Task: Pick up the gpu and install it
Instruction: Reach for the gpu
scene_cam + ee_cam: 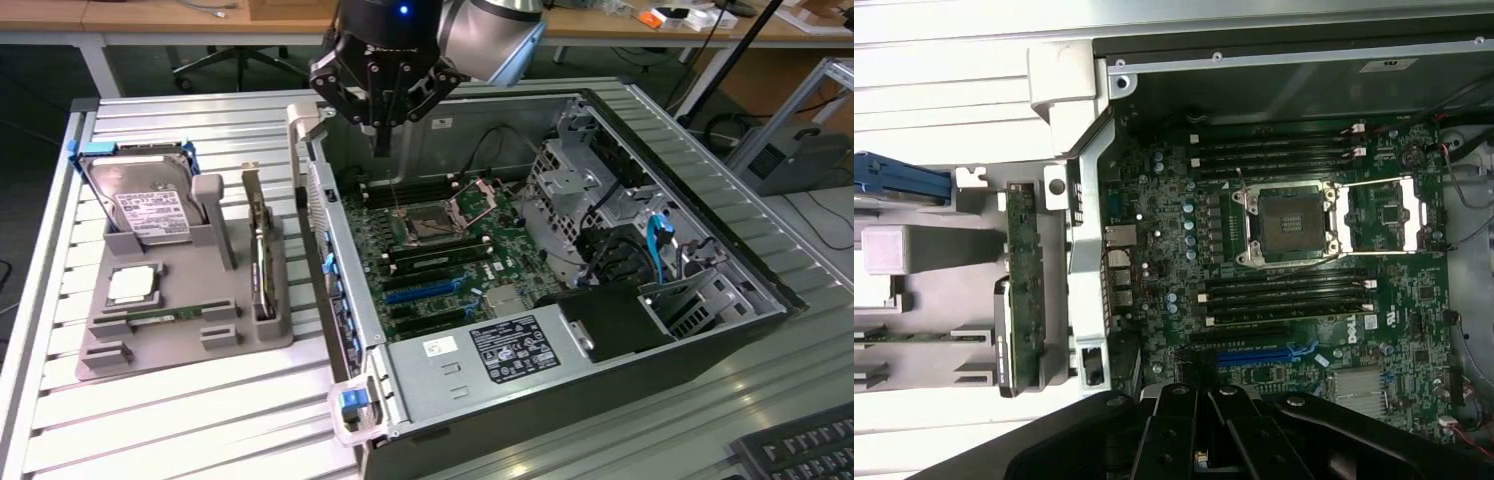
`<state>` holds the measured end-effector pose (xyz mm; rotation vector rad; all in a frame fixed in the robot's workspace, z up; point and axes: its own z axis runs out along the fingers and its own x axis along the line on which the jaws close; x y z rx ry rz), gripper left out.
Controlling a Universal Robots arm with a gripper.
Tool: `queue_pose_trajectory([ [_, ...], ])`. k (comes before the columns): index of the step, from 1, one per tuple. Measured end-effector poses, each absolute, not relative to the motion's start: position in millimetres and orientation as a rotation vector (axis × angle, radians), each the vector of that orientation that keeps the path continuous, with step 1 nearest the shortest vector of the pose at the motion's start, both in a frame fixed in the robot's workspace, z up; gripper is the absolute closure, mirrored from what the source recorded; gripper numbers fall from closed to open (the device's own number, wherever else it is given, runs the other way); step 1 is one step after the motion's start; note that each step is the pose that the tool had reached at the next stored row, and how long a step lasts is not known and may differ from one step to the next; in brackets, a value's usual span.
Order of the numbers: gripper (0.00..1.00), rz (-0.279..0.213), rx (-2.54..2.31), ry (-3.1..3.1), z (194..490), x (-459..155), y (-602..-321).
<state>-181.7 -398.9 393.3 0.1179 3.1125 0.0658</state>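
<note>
Our pincer (383, 135) hangs clenched, empty, upper middle of the exterior view. We judge the gpu (262, 250), upright at left, stiff, light, fragile: grip its top edge.

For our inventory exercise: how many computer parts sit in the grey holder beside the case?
4: hard drive standing at the far end; flat chip before it; memory stick nearer still; gpu on edge nearest the case. None looks hidden.

gpu (263, 262) (1024, 265): thin dark green-black board with a silvery bracket edge, upright on its long edge in a gray holder (147, 350) slot beside the case (601, 400).
</note>
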Motion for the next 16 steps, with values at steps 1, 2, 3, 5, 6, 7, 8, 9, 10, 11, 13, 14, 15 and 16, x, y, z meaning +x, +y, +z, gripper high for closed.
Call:
queue_pose_trajectory([
  [1, 0.89, 0.066, 0.118, 3.113, 393.3, -181.9, -398.9],
  [2, 0.89, 0.066, 0.118, 3.113, 393.3, -182.1, -398.9],
  [3, 0.89, 0.066, 0.118, 3.112, 393.3, -182.5, -398.9],
  [5, 0.89, 0.066, 0.118, 3.112, 393.3, -183.1, -398.9],
  [6, 0.89, 0.065, 0.118, 3.112, 393.3, -183.4, -398.9],
  [7, 0.89, 0.065, 0.118, 3.112, 393.3, -183.7, -398.9],
  [8, 0.89, 0.065, 0.118, 3.112, 393.3, -184.0, -398.9],
  [9, 0.89, 0.065, 0.118, 3.112, 393.3, -184.2, -398.9],
  [10, 0.89, 0.065, 0.118, 3.112, 393.3, -184.5, -398.9],
  [11, 0.89, 0.065, 0.118, 3.112, 393.3, -184.7, -398.9],
  [13, 0.89, 0.065, 0.118, 3.112, 393.3, -185.2, -398.9],
  [14, 0.89, 0.065, 0.118, 3.112, 393.3, -185.5, -398.9],
  [15, 0.89, 0.065, 0.118, 3.112, 393.3, -185.8, -398.9],
  [16, 0.89, 0.065, 0.118, 3.113, 393.3, -186.2, -398.9],
])
